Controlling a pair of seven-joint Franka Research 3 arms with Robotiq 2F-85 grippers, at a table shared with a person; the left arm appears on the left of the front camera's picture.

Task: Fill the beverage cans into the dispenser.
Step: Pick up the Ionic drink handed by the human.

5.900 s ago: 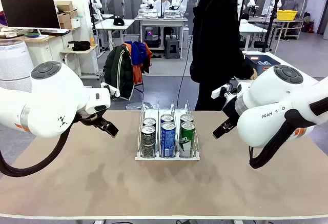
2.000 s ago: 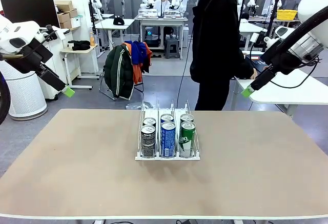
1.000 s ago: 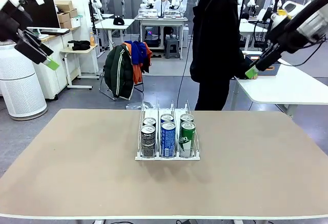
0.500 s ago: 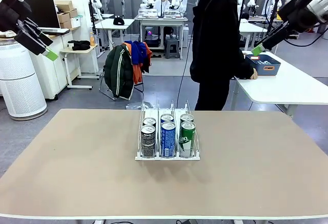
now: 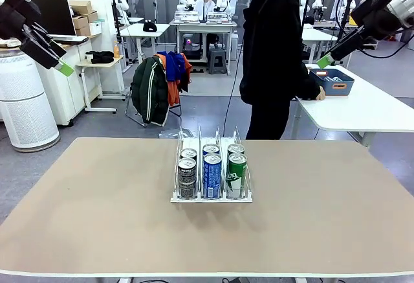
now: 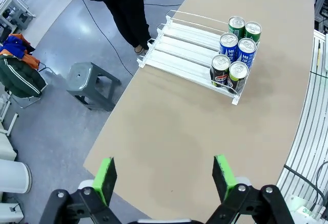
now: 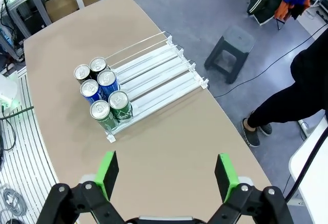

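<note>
Filling the near end of the dispenser point(image 5: 210, 199), six beverage cans point(image 5: 212, 174) stand (two per lane) mid-way across the table point(image 5: 97, 218).
Front: a person point(image 5: 275, 56) in black stands behind it; left gripper point(image 5: 63, 68) and right gripper point(image 5: 325, 61) hang high. Left wrist: pads point(image 6: 105, 178) spread wide above the table edge, grey stool point(image 6: 95, 83) beyond. Right wrist: pads point(image 7: 224, 175) equally spread, dispenser below.

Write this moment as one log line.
left pincer: open, high | right pincer: open, high | six slim aluminium cans: upright in white wire dispenser | person: standing beyond beige table
</note>
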